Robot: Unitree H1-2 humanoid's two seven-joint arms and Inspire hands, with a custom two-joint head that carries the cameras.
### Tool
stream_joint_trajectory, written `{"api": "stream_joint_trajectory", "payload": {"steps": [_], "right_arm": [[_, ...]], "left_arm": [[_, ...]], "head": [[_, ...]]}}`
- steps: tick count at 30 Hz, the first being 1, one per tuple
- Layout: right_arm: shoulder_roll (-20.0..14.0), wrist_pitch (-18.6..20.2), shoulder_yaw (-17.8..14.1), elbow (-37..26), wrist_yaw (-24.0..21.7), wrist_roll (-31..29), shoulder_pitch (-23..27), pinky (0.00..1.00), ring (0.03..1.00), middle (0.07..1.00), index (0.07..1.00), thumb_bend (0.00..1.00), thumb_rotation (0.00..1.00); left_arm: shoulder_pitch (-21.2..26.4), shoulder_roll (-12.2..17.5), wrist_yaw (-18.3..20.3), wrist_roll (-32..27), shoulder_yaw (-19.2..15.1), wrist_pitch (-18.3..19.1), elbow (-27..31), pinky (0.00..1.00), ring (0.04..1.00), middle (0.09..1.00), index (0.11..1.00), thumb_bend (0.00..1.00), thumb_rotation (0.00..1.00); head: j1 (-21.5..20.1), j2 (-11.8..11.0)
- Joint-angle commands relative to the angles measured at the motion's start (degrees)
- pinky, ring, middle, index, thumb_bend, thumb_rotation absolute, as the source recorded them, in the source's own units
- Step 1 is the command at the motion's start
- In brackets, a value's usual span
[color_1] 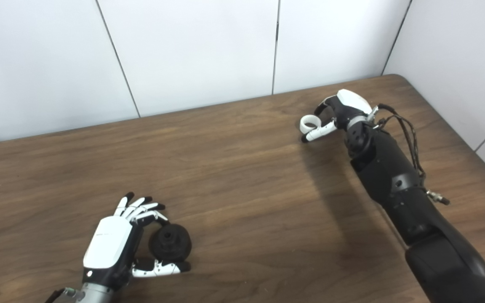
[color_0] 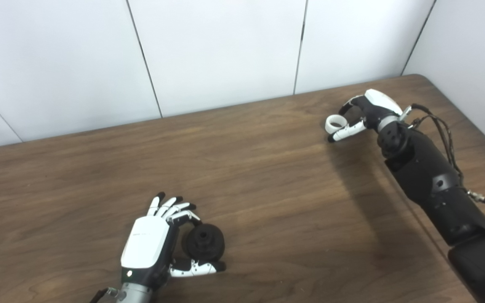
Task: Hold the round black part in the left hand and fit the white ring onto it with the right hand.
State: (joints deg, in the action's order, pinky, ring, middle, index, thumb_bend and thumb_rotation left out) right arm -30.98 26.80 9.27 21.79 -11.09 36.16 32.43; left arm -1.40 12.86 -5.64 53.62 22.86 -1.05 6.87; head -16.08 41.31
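A faint line of print is seen on the white back of the left hand (color_0: pixel 152 244), but it is too small to be read. That hand is placed near the bench's (color_0: pixel 267 176) front edge, at the left, with its fingers (color_0: pixel 171 209) fanned above the round black part (color_0: pixel 204 242) and its thumb (color_0: pixel 196 268) stretched below it. The part is cradled between them; contact looks likely, though a firm grasp cannot be confirmed from either eye view.

The white ring (color_0: pixel 336 123) is found far off, toward the back right corner of the bench. It is pinched by the right hand (color_0: pixel 358 115) — curled fingers above it, thumb (color_0: pixel 347 131) pressed beneath — and whether it is lifted clear of the wood cannot be judged.

Between the two hands a broad stretch of bare wood is left open. The back edge is met by white wall panels (color_0: pixel 225 50), and the right edge is closed in by another panel — the right arm is laid along that side.
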Motion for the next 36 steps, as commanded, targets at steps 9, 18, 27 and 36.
{"api": "stream_joint_trajectory", "payload": {"steps": [9,18,27,36], "right_arm": [[-0.68,-1.08,-0.03,-0.93,1.63,-0.45,3.23,0.96,1.000,0.920,0.659,0.90,0.31],[-0.41,-1.14,-0.12,-0.45,2.50,-1.50,2.98,1.00,0.988,0.874,0.607,0.89,0.22],[-0.11,-2.75,-0.32,-0.62,5.72,-2.31,2.31,1.00,0.941,0.819,0.485,0.53,0.14],[-0.54,-2.56,0.24,-1.44,5.34,-1.96,1.60,1.00,0.903,0.807,0.485,0.52,0.13]], "left_arm": [[-1.47,1.22,2.20,1.40,0.22,1.12,-0.08,1.00,0.889,0.781,0.484,0.52,0.05],[-1.47,1.22,1.74,1.57,0.31,0.89,-0.36,1.00,0.887,0.778,0.484,0.52,0.05],[-1.63,1.15,1.86,1.60,0.39,0.93,0.11,1.00,0.887,0.778,0.484,0.52,0.05],[-1.68,1.01,2.47,1.86,0.57,1.51,0.70,1.00,0.890,0.780,0.484,0.52,0.05]], "head": [[0.00,0.15],[0.12,0.14],[0.17,0.23],[0.06,0.30]]}}
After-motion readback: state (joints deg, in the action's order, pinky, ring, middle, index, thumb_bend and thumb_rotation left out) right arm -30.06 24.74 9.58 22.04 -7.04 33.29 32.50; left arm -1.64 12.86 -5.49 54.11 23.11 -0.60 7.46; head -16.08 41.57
